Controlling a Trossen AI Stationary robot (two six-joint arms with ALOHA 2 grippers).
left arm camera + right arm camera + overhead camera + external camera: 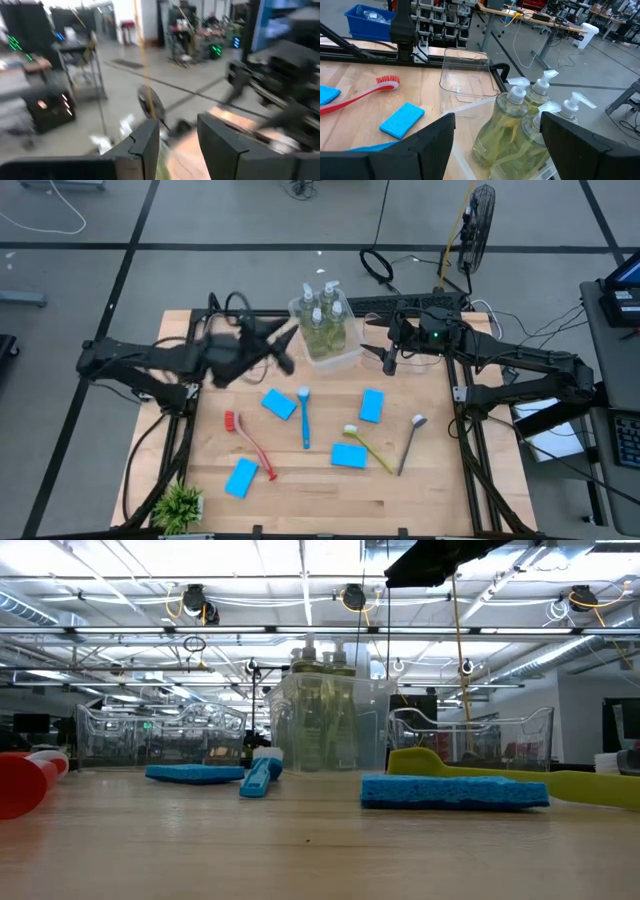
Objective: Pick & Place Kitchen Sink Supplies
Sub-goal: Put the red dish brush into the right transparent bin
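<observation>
On my near edge of the bench [300,505] nothing of the task lies close to either arm; the first things I meet, going outward, are a blue sponge [242,477] and the red brush [249,443], whose handle runs slanted from its head toward that sponge; beside them lie a second sponge [348,456], the yellow-green brush [368,446] and the grey brush [409,444], all flat and apart from the arms. Further out the blue brush [304,418] lies with its long axis almost straight away from me, head on the far end, between two more sponges [279,404] and [371,405]. At the far edge stands the clear bin [327,350] with the four soap bottles [516,122] upright inside it. The right pincer [388,356] hangs just beside this bin, on its right, fingers spread wide and holding nothing, the bottles directly before it in its wrist view; the left pincer [287,350] is on the bin's other side, raised and blurred, a narrow gap between its fingers [145,145], empty as far as I can see. I judge the loose things on the bench lie nearer me than both pincers, so the next reach must come back toward me; the blue brush sits about equally between the arms.
</observation>
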